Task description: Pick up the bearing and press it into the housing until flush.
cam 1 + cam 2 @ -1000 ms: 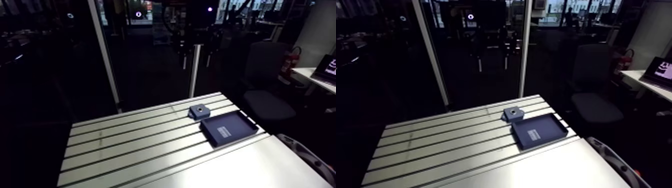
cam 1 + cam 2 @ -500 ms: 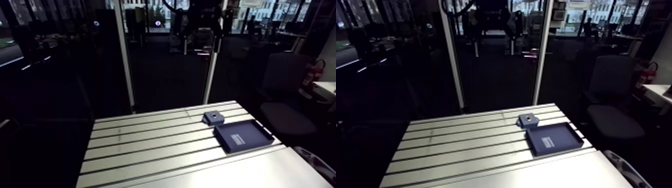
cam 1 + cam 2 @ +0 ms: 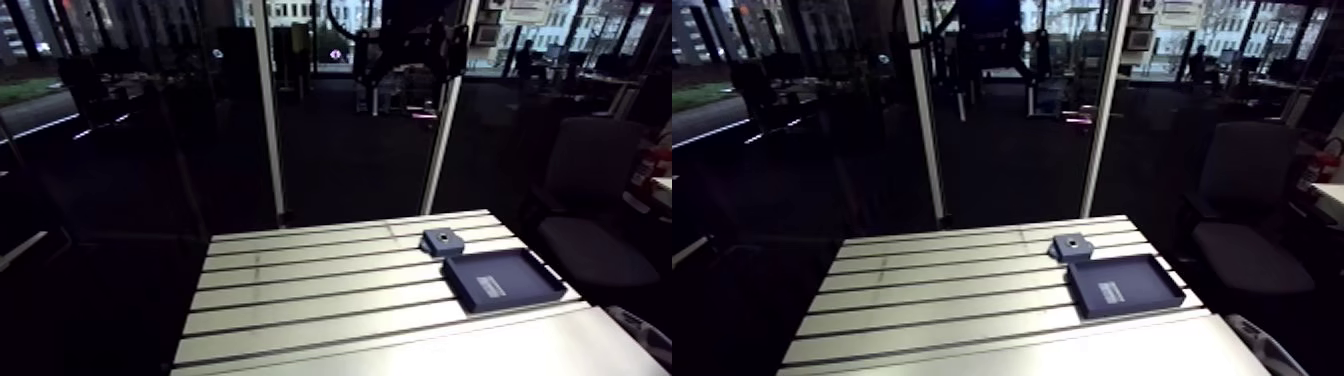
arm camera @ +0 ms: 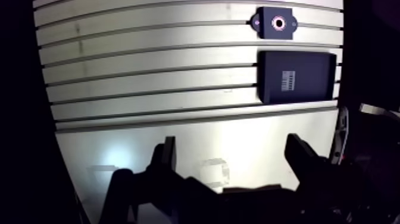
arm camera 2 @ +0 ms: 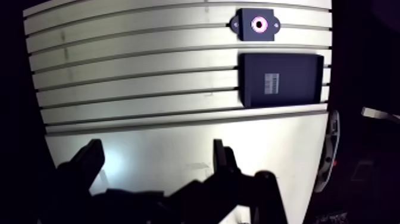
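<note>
A small dark square housing point(image 4: 275, 22) lies on the slotted table point(image 4: 149, 71) near its far right corner. A pale pinkish ring shows in its round bore; I cannot tell whether that ring is the bearing. In the arm view the housing point(image 3: 441, 241) sits just behind a flat dark tray point(image 3: 503, 280). My gripper point(image 4: 231, 156) hangs high over the smooth front plate point(image 4: 178, 134). It is open, with nothing between its fingers point(image 4: 165, 156). The housing and tray are far ahead of it, off to the right finger's side.
The dark tray point(image 4: 294, 76) carries a small pale label and lies close to the table's right edge. Long slots run across the table's width. A grey curved part point(image 4: 339, 137) sits just off the right edge, beside the smooth plate.
The arm view has swung, so the whole scene shifts across the picture. The housing and tray keep their places on the table relative to each other.
</note>
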